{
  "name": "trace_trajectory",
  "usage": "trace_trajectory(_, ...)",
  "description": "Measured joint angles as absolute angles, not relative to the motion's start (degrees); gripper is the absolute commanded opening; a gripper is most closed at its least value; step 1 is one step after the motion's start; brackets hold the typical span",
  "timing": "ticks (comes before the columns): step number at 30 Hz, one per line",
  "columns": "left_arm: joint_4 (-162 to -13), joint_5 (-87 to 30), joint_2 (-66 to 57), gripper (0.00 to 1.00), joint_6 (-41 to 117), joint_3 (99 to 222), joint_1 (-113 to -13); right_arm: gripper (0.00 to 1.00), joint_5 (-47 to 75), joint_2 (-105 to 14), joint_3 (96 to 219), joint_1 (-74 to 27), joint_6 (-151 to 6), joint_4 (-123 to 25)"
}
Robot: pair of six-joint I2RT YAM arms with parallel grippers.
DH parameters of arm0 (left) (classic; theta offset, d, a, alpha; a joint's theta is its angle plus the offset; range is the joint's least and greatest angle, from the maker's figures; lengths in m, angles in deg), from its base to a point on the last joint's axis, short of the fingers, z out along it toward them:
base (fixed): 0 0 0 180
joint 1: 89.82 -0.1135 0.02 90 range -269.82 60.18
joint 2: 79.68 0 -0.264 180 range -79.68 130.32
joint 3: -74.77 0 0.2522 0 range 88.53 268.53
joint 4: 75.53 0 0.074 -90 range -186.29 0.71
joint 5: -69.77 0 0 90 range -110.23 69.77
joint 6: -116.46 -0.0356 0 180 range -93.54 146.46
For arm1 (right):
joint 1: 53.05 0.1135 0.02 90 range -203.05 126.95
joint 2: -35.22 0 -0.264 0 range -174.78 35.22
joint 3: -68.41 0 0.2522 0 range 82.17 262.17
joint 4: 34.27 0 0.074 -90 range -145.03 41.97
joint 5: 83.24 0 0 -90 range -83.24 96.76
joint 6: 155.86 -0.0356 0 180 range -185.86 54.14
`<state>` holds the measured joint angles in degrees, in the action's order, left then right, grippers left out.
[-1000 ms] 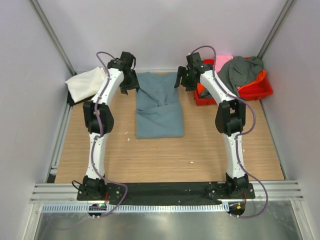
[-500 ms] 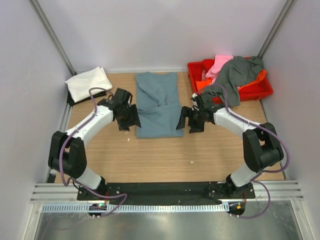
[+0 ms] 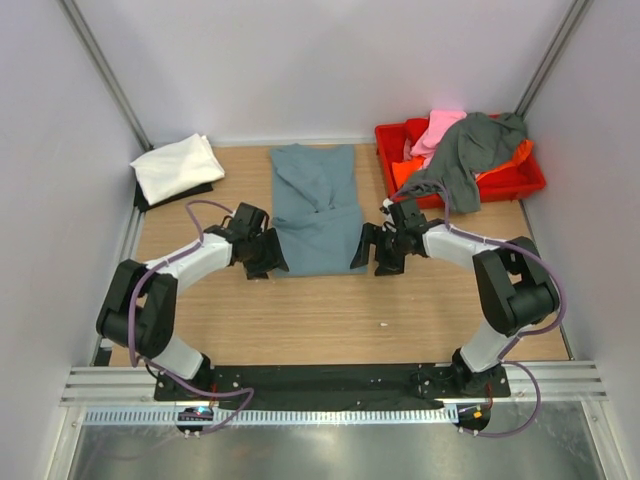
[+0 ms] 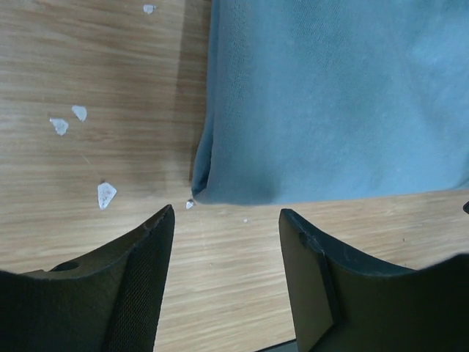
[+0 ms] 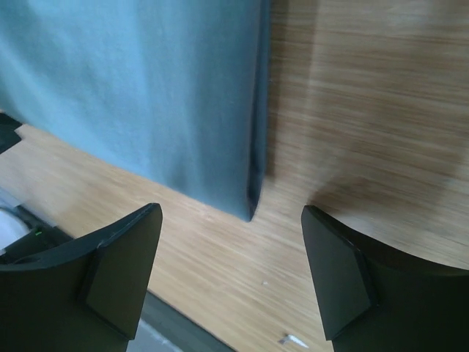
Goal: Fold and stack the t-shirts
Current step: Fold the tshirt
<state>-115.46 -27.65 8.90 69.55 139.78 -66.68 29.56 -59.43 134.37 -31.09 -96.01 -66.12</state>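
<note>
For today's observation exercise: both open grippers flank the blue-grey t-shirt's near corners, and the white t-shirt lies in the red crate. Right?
No. The top external view shows the white t-shirt at the far left corner of the table, outside the red crate. The rest holds.

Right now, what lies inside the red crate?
The red crate holds a heap: a dark grey t-shirt on top, hanging over the front wall, a pink t-shirt behind it, an orange t-shirt partly under it. Its floor and anything beneath are covered.

Wooden table [image 3: 330,310] carries blue-grey t-shirt [image 3: 315,205], red crate [image 3: 522,183], white flecks [image 4: 106,194].
</note>
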Motion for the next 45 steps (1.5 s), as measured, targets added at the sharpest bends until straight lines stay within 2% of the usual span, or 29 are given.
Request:
trace_trajectory(4, -112.6, -26.8, 10.4, 0.54, 69.6, 139.1, -66.7, 0.77, 31.1, -61.3, 134.5, -31.2, -96.5, -63.9)
trace_trajectory(7, -111.1, -26.3, 12.4, 0.5, 69.7, 138.6, -66.7, 0.68, 32.4, -62.6, 134.8, -31.3, -96.9, -62.0)
trace_trajectory(10, -109.3, -26.0, 12.6, 0.47, 69.6, 138.4, -66.7, 0.54, 33.1, -64.0, 135.0, -31.3, -97.3, -60.4)
trace_trajectory(11, -108.7, -26.0, 12.6, 0.44, 69.6, 138.2, -66.7, 0.44, 33.5, -64.4, 135.0, -31.3, -97.3, -60.0)
trace_trajectory(13, -107.5, -26.0, 12.9, 0.4, 69.6, 137.9, -66.7, 0.35, 33.6, -65.1, 135.0, -31.4, -97.4, -59.4)
trace_trajectory(14, -106.8, -26.0, 13.1, 0.32, 69.5, 137.9, -66.6, 0.28, 33.7, -65.7, 135.0, -31.4, -97.4, -59.1)
trace_trajectory(16, -105.4, -25.8, 13.8, 0.2, 69.7, 137.9, -66.5, 0.21, 34.7, -66.6, 135.0, -31.5, -97.7, -58.3)
trace_trajectory(17, -104.8, -25.8, 14.1, 0.09, 69.5, 138.0, -66.3, 0.17, 35.1, -67.1, 135.0, -31.5, -97.7, -58.0)
trace_trajectory(19, -103.9, -25.7, 14.7, 0.0, 69.5, 138.0, -66.0, 0.13, 36.0, -67.6, 135.0, -31.5, -97.7, -57.3)
trace_trajectory(24, -104.3, -24.6, 13.7, 0.0, 69.7, 137.6, -64.7, 0.08, 36.2, -67.3, 134.4, -31.5, -97.7, -57.0)
trace_trajectory(28, -108.3, -23.5, 7.4, 0.0, 71.3, 134.6, -61.6, 0.04, 35.5, -62.5, 130.0, -31.3, -97.6, -58.4)
trace_trajectory(32, -114.8, -22.4, -4.3, 0.0, 74.1, 132.1, -55.8, 0.01, 34.1, -50.2, 122.7, -30.2, -98.0, -62.5)
trace_trajectory(39, -124.8, -21.2, -24.1, 0.0, 81.3, 127.2, -48.9, 0.02, 33.9, -21.3, 113.8, -25.8, -103.7, -70.6)
trace_trajectory(42, -129.5, -21.2, -30.9, 0.0, 84.1, 126.4, -47.6, 0.02, 33.8, -14.5, 113.4, -22.8, -107.3, -73.3)
trace_trajectory(45, -133.2, -21.1, -34.7, 0.0, 86.0, 127.2, -47.4, 0.02, 33.2, -13.2, 115.3, -20.9, -109.8, -76.1)
